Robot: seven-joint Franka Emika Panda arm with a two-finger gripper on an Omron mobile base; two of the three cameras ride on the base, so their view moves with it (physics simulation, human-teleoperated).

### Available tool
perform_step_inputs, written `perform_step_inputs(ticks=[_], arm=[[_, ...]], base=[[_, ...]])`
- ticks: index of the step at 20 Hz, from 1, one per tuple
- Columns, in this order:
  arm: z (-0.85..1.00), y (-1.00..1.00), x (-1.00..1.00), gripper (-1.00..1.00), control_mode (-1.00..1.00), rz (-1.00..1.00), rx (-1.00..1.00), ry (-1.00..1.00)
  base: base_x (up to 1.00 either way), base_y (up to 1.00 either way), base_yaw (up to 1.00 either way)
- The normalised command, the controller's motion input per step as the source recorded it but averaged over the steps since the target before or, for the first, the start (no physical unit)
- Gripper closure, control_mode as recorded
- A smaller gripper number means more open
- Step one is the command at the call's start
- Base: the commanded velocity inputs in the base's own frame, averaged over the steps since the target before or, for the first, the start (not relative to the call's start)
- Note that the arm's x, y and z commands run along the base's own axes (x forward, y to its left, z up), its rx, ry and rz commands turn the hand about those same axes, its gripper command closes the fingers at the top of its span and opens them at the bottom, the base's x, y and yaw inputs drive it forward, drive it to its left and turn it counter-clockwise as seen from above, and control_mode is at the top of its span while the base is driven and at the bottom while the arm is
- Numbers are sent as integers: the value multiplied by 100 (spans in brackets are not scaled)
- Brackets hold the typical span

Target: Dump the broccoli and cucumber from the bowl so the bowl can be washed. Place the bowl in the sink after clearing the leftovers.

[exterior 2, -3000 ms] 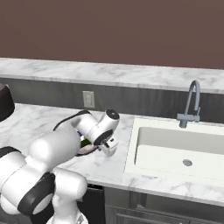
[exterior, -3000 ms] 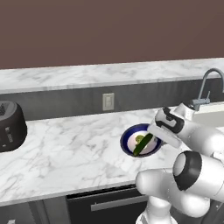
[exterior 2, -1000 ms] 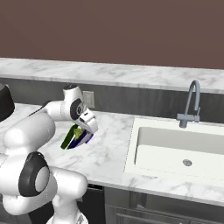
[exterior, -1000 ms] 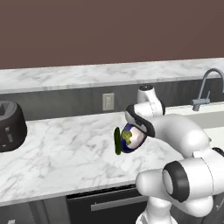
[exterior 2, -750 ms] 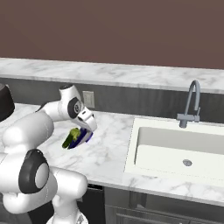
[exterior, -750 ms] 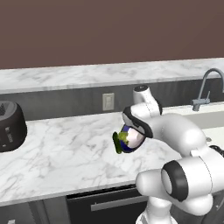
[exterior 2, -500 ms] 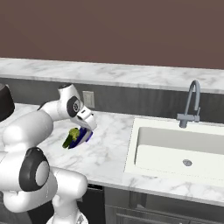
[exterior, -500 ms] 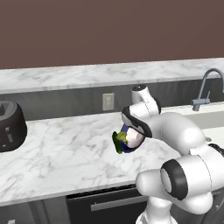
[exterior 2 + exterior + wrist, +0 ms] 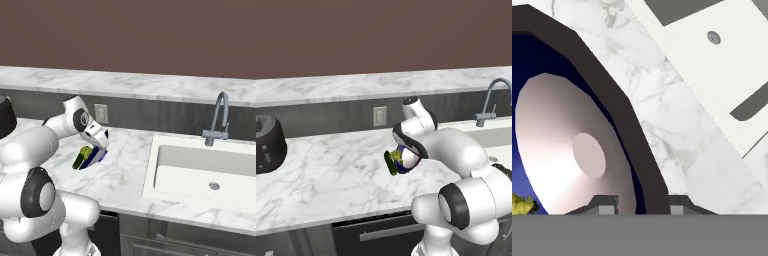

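Note:
My gripper point(image 9: 407, 149) point(image 9: 99, 144) point(image 9: 639, 205) is shut on the dark blue rim of the bowl point(image 9: 406, 160) point(image 9: 95, 157) point(image 9: 619, 107). It holds the bowl tipped steeply on edge just above the marble counter, left of the sink point(image 9: 495, 134) point(image 9: 200, 170) point(image 9: 722, 75). The dark green cucumber point(image 9: 390, 163) point(image 9: 79, 161) lies on the counter beside the bowl's lowered edge. The yellow-green broccoli point(image 9: 397, 155) point(image 9: 86, 150) point(image 9: 522, 204) sits beside it. In the hand view the bowl's white inside faces me, and the rim passes between my fingertips point(image 9: 604, 204).
A dark toaster point(image 9: 267, 149) stands at the counter's far left. A wall outlet point(image 9: 379, 116) point(image 9: 101, 113) is on the backsplash behind the bowl. The grey gooseneck faucet point(image 9: 490, 100) point(image 9: 220, 117) rises behind the sink. Bare marble lies between the bowl and the toaster.
Since three seconds ago the bowl has been lifted off the counter, carried left away from the sink and tipped on edge. In the last second it sank slightly and the vegetables hardly moved.

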Motion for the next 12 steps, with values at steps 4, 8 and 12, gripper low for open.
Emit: perform_step_inputs(ticks=[4, 8, 12], arm=[[0, -20, -11, 100, -100, -17, -2, 0], [0, -34, -12, 100, -100, -19, 0, 0], [0, -47, -17, 100, -100, -20, 0, 0]], base=[[0, 0, 0], [0, 0, 0], [0, 0, 0]])
